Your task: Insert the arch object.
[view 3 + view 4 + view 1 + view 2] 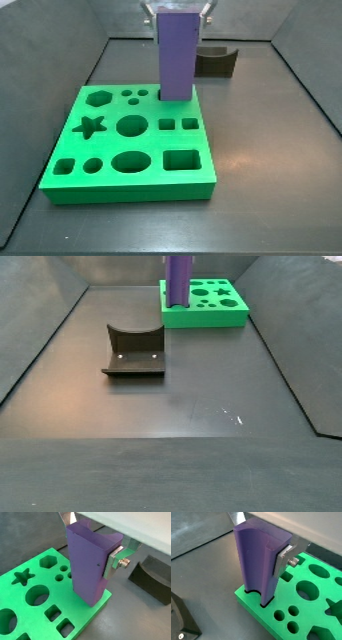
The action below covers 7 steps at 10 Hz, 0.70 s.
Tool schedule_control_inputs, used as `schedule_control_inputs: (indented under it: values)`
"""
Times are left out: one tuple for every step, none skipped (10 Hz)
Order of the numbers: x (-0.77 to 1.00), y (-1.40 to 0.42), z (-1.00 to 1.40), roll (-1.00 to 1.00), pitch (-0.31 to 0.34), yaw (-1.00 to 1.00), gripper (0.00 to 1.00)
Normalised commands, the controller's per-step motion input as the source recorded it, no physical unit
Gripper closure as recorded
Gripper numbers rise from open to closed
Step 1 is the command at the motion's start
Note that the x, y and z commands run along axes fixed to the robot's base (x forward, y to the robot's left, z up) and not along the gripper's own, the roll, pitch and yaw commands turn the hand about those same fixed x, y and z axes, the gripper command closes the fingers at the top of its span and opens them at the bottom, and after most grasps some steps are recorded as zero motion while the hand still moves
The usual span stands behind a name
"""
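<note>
the purple block (177,55) stands upright, its long axis vertical, with its lower end at a corner of the green board (127,140). in a wrist view its foot (258,594) is over a cutout at the board's edge, slightly off line and not yet down in it. the gripper (90,534) holds the block near its top; one silver finger (115,559) lies flat against the block's side, so the fingers are clamped on it. the curved groove runs along the block's length (261,542). a dark squat block with a curved notch (134,351) lies on the floor well apart from the board, and shows behind it in a side view (214,60).
</note>
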Motion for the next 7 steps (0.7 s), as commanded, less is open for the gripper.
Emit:
schedule_control_inputs:
  values:
    - [0.00, 0.05, -0.36, 0.00, 0.000, 0.00, 1.00]
    - [-0.01, 0.07, -0.41, 0.00, -0.046, 0.03, 1.00]
    - [-0.06, 0.08, -0.41, 0.00, -0.064, 0.10, 1.00]
    - [-0.07, 0.08, -0.41, 0.00, -0.061, 0.10, 1.00]
    - [-0.10, 0.10, -0.41, 0.00, -0.086, 0.20, 1.00]
    - [0.00, 0.03, -0.39, 0.01, -0.016, 0.12, 1.00]
    - [0.00, 0.00, -0.42, 0.02, 0.000, 0.00, 1.00]
